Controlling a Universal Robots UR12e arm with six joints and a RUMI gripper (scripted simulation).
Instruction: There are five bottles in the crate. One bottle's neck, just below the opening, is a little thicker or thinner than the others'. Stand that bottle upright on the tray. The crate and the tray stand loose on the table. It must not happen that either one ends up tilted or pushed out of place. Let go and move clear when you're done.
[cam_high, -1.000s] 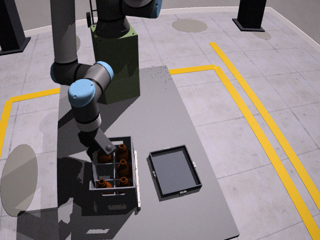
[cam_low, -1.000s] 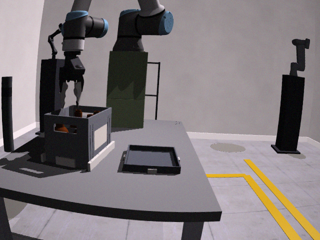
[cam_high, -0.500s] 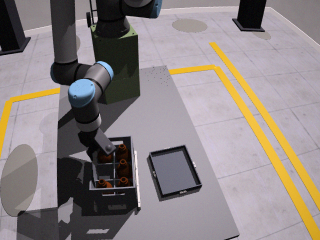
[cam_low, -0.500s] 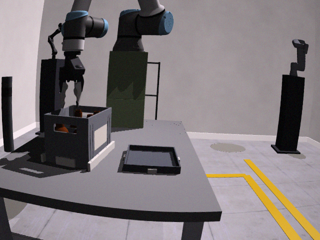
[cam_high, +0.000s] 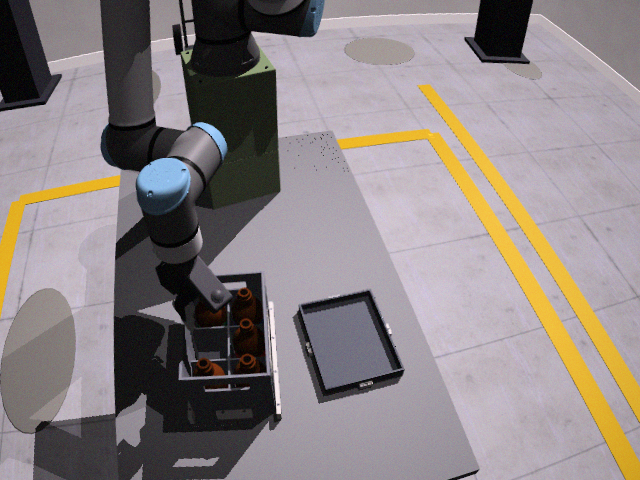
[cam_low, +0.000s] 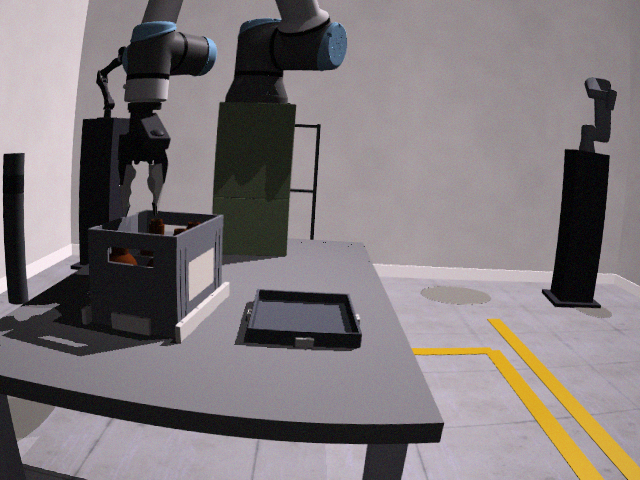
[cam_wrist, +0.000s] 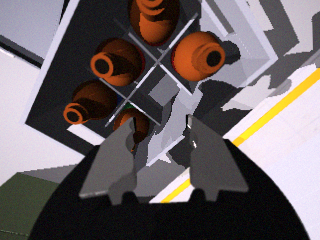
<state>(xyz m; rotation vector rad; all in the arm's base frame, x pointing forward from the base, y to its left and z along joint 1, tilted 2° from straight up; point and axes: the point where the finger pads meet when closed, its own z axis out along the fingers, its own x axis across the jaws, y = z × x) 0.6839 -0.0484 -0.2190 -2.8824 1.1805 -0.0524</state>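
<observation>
A dark grey crate (cam_high: 227, 335) on the table's left side holds five brown bottles in six cells. In the top view three bottles line its right column (cam_high: 247, 335), one stands front left (cam_high: 206, 367) and one back left (cam_high: 209, 312). The middle left cell is empty. My gripper (cam_low: 140, 204) hangs above the crate's back left corner, its fingertips just over the rim. In the wrist view the gripper (cam_wrist: 160, 122) is open with nothing between its fingers, and the left finger partly covers the nearest bottle (cam_wrist: 137, 126). The black tray (cam_high: 348, 341) lies empty right of the crate.
A pale strip (cam_high: 273, 356) runs along the crate's right side, between the crate and the tray. The green robot pedestal (cam_high: 232, 124) stands at the table's far end. Black posts stand on the floor around the table.
</observation>
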